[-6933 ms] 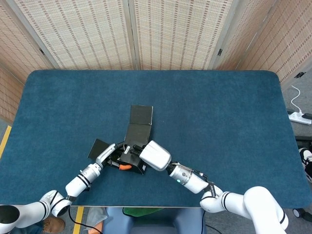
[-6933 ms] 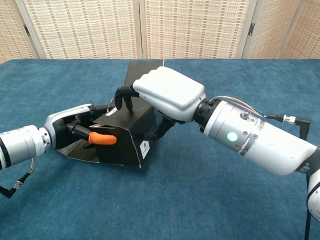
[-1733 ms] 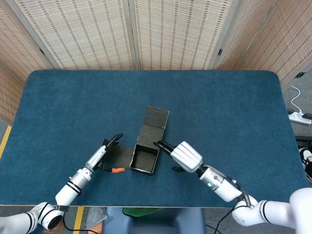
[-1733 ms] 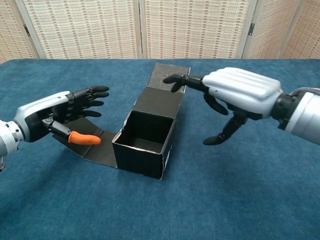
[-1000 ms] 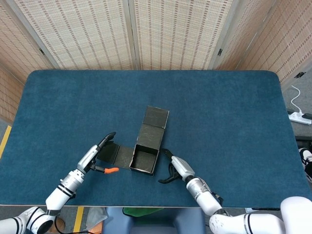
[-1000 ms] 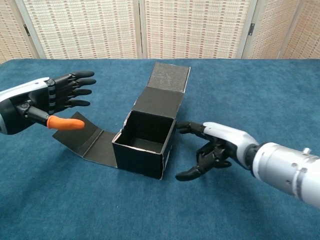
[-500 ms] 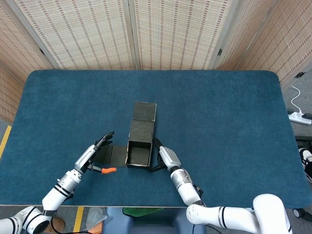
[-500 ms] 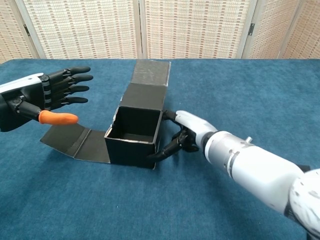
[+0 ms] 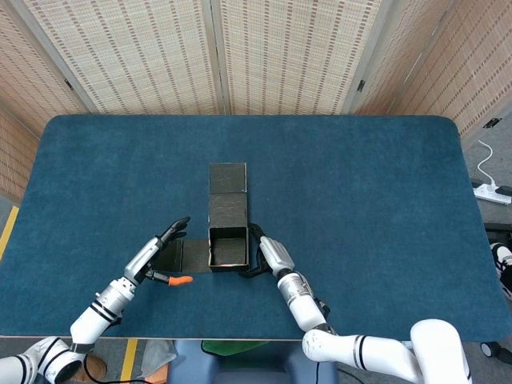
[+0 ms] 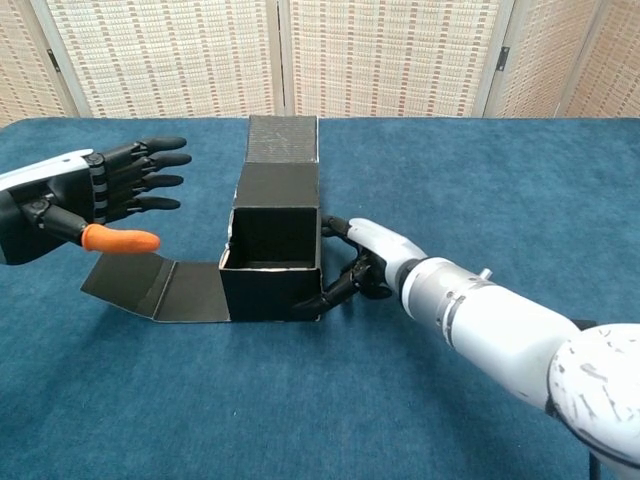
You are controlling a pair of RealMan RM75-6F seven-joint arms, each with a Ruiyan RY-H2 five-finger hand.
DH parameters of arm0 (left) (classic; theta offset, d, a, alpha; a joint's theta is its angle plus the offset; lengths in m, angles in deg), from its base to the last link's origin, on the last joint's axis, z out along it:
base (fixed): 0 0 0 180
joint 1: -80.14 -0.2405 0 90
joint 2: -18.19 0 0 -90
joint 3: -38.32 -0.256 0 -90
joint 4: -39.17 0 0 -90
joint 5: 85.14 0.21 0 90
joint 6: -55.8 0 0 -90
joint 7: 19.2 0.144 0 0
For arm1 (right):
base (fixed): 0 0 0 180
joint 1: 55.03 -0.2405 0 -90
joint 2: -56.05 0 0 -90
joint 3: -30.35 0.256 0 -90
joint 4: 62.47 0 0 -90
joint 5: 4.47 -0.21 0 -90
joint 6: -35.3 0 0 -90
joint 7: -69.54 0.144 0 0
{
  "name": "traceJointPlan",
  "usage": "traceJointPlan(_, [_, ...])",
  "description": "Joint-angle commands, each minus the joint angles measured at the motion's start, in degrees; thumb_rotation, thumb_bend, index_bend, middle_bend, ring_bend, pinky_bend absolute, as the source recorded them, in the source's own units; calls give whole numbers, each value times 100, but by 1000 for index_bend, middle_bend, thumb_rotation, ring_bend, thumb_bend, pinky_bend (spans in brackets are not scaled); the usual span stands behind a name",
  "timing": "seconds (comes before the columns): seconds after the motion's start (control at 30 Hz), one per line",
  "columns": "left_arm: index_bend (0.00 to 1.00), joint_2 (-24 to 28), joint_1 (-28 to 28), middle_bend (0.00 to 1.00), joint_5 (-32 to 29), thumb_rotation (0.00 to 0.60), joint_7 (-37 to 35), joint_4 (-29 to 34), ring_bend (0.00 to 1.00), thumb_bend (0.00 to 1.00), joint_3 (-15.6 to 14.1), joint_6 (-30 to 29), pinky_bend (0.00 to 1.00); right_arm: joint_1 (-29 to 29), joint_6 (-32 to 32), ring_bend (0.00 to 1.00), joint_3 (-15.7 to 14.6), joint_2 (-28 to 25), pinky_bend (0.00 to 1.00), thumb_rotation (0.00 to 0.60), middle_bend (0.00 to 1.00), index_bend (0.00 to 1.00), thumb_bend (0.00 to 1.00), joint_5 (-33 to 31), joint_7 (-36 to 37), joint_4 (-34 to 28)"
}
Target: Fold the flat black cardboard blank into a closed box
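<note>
The right hand (image 10: 372,258) has its dark fingers (image 10: 335,285) curled against the right wall of the black box (image 10: 272,266): the upper ones meet the wall near its top edge and the lower ones reach to the bottom corner by the cloth. Whether they clasp the wall or only press on it cannot be told. From above, the same hand (image 9: 268,254) lies just right of the box (image 9: 228,232), its white forearm running toward the near edge of the table.

The left hand (image 10: 85,200) is spread wide with nothing in it, its black fingers stretched out level and pointing right, and its orange-tipped thumb (image 10: 120,239) jutting out below them. It hangs apart from the box, above the side flap (image 10: 160,286), which lies flat on the cloth to the left. From above, this hand (image 9: 156,252) reaches over the left end of that flap.

There is one box, open at the top, standing near the middle of the blue table (image 9: 360,208). Its lid panel (image 10: 283,138) stretches away on the far side, ending in a ribbed section. No writing or label can be read on the cardboard.
</note>
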Motion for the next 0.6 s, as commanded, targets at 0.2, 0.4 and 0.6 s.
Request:
traceJointPlan(0.2, [0,-17,-30,0,0,600,34,-43,0,172,-18,-49,127,-53,-178,747,197,495,1000,600,295,111,52,397,380,586])
traceJointPlan(0.4, [387,-227,-395,347,-316,600,646,-47,575,182,271,-743,790,-240,-268,800,652,865,1000,600,538,425,261,578,780,1180])
traceJointPlan(0.6, [605,41,-321,591,490,600,983,-95,865,196,-69,-962,979,-257,226,800,1213,590,1000,600,542,431,266,337,1347,865])
